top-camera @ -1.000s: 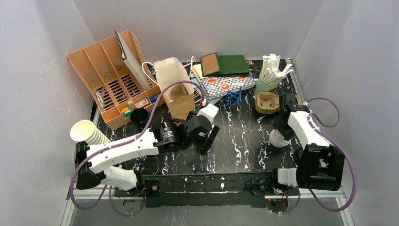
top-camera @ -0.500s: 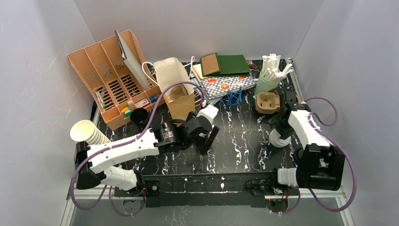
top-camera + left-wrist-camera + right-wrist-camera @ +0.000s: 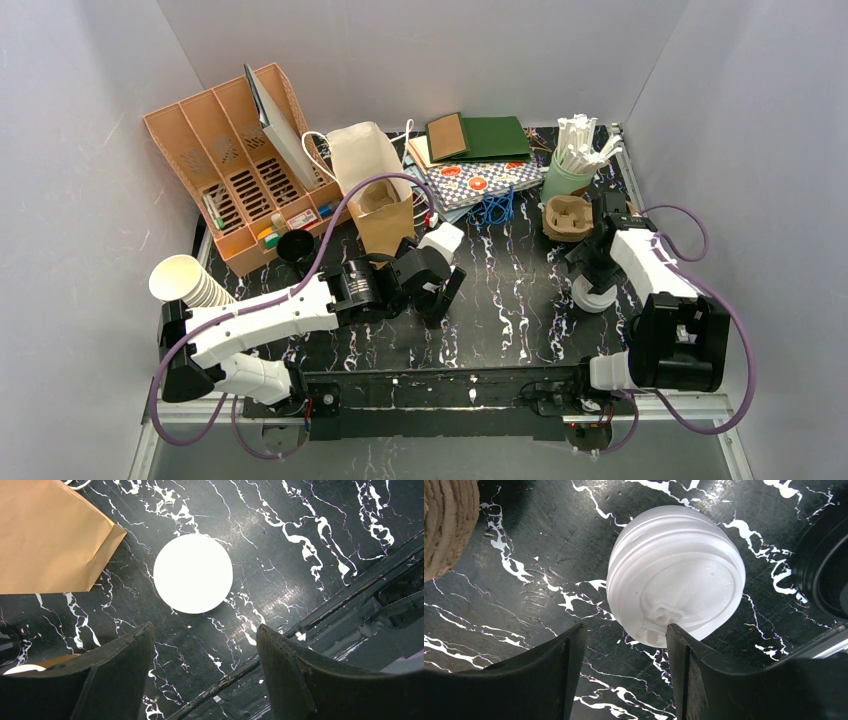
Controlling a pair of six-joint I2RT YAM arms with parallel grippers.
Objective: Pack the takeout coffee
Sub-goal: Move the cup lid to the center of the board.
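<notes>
Stack of white takeout cup [image 3: 592, 296] lids: stands at the right of the top view, on the black marbled worktop [image 3: 510, 300], just below the brown pulp cup carrier [image 3: 566, 216]. Change noted over the last second: my right arm has shifted only slightly, the right gripper [image 3: 588, 262] staying above the lids, and the jaws have narrowed a little. I read that as the approach being nearly done and the grasp not yet made. Right wrist view: lid [image 3: 676, 572] stack fills the upper centre, with the right gripper [image 3: 625, 627] open, fingers apart and short of the lids, one fingertip overlapping their near edge. Right arm pose: forearm reaching up-frame from its base, wrist bent down over the lids. Left arm: unchanged, stretched toward frame centre below the paper bag [image 3: 372, 185]. Left gripper [image 3: 205, 626]: open, holding nothing, above a white round disc [image 3: 193, 573] on the worktop; lid or cup top, I cannot tell.
</notes>
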